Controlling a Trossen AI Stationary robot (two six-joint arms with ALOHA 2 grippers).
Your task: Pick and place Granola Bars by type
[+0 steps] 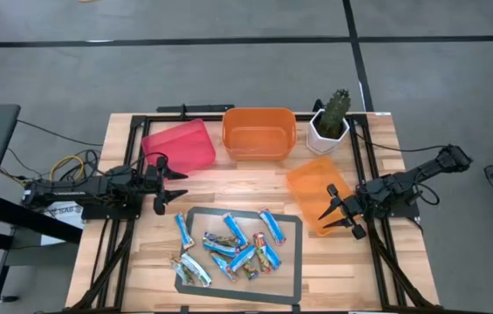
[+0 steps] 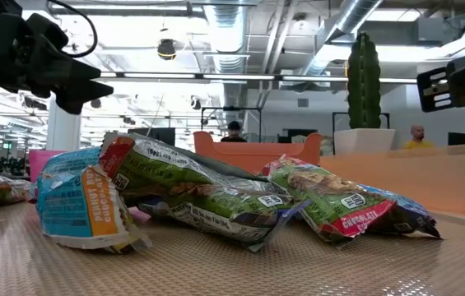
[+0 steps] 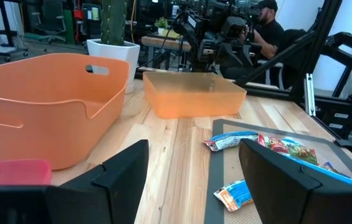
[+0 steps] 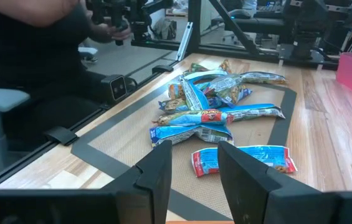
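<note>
Granola Bars [image 1: 233,244] heaped on mat [image 1: 291,228]

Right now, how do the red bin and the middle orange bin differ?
The red bin sits at the table's left rear, tilted askew and shallow; the middle orange bin sits square, deeper, with cut-out handles. The left gripper hovers beside the red one, not the orange. Both look empty.
</note>
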